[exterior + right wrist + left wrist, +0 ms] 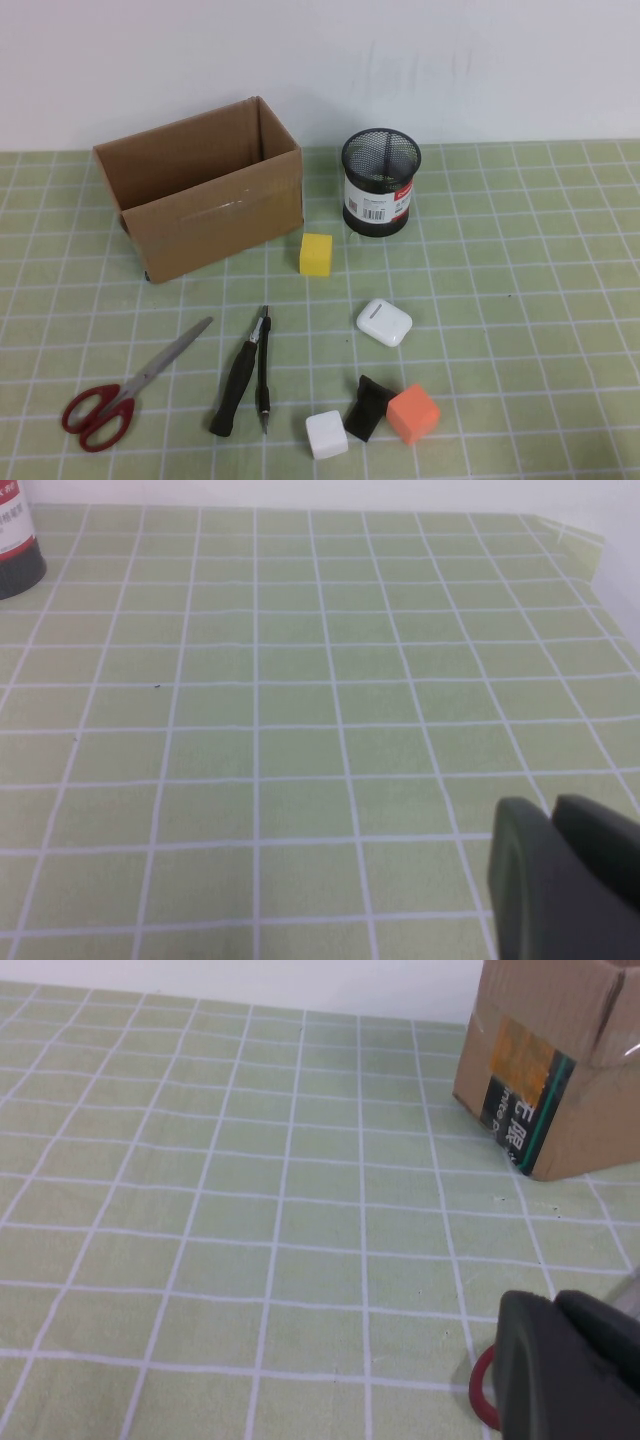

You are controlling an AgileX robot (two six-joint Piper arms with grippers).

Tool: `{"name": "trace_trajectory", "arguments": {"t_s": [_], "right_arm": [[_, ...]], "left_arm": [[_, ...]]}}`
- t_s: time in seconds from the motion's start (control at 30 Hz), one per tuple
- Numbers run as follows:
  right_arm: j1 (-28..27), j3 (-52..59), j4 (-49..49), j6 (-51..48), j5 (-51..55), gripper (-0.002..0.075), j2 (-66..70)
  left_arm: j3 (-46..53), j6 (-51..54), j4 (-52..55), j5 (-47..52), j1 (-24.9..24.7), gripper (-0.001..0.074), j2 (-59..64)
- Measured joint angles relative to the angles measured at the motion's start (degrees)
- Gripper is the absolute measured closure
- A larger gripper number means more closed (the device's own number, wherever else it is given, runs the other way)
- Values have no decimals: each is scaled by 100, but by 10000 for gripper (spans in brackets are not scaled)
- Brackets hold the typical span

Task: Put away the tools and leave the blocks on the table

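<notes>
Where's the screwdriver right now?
High view: the screwdriver lies on the table's near left side, right beside the pen, between the scissors and the white block.

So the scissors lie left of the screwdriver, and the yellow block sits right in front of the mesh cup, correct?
Not quite. In the high view the yellow block sits by the cardboard box's front right corner, left of the mesh cup. The scissors do lie left of the screwdriver. Both grippers are parked out of that view.
</notes>
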Motion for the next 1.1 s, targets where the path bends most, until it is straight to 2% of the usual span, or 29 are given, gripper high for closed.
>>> {"name": "trace_trajectory", "arguments": {"t_s": [0.5,0.83,1.1], "right_arm": [[0,0,0,0,0,733,0],[0,0,0,0,0,733,0],[0,0,0,0,0,733,0]], "left_arm": [[0,24,183,-323,0,739,0],[0,24,436,-2006,0,739,0],[0,-15,456,-4161,0,739,0]]}}
